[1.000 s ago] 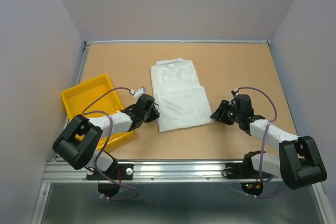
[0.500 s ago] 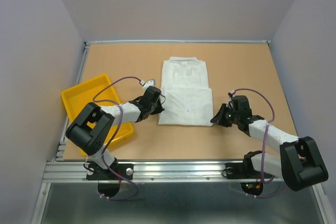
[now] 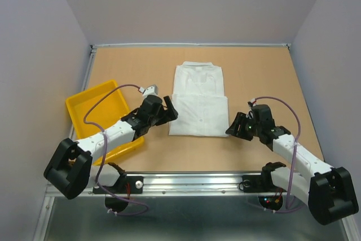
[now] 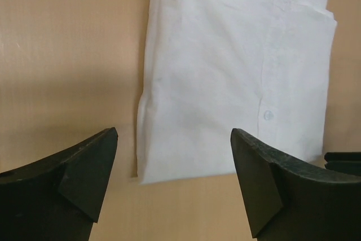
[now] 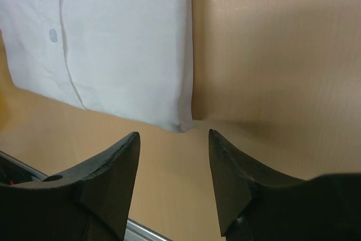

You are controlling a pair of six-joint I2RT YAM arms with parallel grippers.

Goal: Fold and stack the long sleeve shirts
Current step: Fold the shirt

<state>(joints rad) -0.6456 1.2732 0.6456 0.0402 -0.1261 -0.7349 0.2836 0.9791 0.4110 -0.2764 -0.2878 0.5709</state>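
A white long sleeve shirt point(image 3: 198, 100) lies folded into a neat rectangle at the middle of the table, collar toward the back. My left gripper point(image 3: 169, 108) sits just off its near left corner, jaws wide open and empty. The left wrist view shows the shirt point(image 4: 237, 71) ahead of the gripper point(image 4: 174, 139), with its near left corner showing between the fingers. My right gripper point(image 3: 233, 127) is beside the near right corner, also open and holding nothing. From the right wrist, the shirt point(image 5: 113, 43) and its corner lie just beyond the gripper point(image 5: 174, 139).
A yellow plastic tray point(image 3: 84, 108) sits at the left of the table, partly under the left arm. The table's metal front rail point(image 3: 186, 182) runs along the near edge, and grey walls enclose the other sides.
Both grippers have let go of the shirt's near corners and opened, backing off slightly. The shirt, earlier askew and dragged, now lies square in the middle.
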